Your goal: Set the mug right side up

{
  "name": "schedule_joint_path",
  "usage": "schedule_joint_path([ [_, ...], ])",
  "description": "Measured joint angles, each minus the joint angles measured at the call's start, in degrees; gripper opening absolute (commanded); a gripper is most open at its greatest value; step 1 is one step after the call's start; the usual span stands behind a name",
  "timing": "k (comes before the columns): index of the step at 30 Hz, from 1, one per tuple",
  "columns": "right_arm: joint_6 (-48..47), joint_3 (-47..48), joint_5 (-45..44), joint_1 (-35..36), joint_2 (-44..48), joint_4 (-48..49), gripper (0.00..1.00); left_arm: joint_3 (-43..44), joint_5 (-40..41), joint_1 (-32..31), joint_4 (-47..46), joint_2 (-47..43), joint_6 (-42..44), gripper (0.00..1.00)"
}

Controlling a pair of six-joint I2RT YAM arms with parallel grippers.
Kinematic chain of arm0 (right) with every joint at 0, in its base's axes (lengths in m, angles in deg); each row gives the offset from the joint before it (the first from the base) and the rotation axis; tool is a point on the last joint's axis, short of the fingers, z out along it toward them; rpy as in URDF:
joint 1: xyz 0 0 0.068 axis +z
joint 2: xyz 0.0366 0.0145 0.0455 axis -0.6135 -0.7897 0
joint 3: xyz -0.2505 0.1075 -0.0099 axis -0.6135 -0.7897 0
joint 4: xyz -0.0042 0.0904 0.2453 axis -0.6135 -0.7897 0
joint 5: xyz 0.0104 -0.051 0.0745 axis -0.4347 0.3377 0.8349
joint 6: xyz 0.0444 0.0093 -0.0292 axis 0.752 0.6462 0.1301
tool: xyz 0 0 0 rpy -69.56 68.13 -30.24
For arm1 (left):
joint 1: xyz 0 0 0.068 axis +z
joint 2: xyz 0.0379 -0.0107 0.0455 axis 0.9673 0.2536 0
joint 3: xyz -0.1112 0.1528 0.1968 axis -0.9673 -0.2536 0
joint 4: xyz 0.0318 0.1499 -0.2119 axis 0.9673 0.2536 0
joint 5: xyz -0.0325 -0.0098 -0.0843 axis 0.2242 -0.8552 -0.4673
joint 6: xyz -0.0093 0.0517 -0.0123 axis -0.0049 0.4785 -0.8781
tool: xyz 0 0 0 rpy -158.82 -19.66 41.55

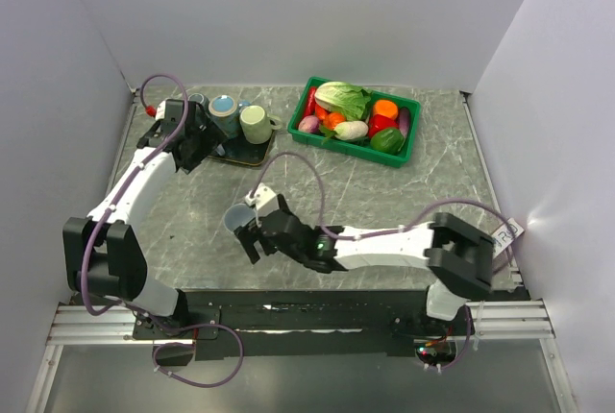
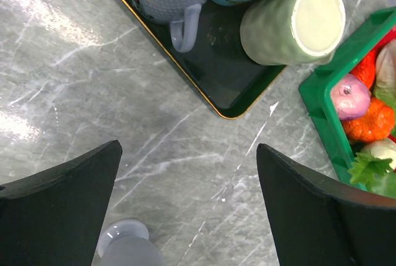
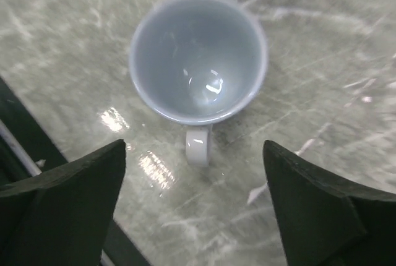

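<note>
The pale grey-blue mug (image 3: 198, 59) stands upright on the marble table, its mouth facing up and its handle (image 3: 198, 145) pointing toward my right gripper. The right gripper (image 3: 193, 145) hovers just over it, open, with nothing between its fingers and the handle lying in the gap. In the top view the mug (image 1: 236, 217) sits at the front centre with the right gripper (image 1: 250, 232) beside it. My left gripper (image 1: 187, 144) is open and empty at the back left next to the tray. A pale grey shape (image 2: 124, 244) at the bottom edge of the left wrist view looks like the same mug.
A dark tray (image 1: 240, 156) at the back left carries a blue mug (image 1: 223, 108) and a green mug (image 1: 256, 125). A green basket (image 1: 414, 127) of vegetables stands at the back right. White walls enclose the table on three sides.
</note>
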Motion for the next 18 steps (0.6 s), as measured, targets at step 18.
schedule_joint_path([
  [18, 6.8, 2.0, 3.0, -16.7, 27.2, -19.5, 1.0, 0.3, 1.9, 0.0, -4.6, 11.4, -1.9, 0.89],
])
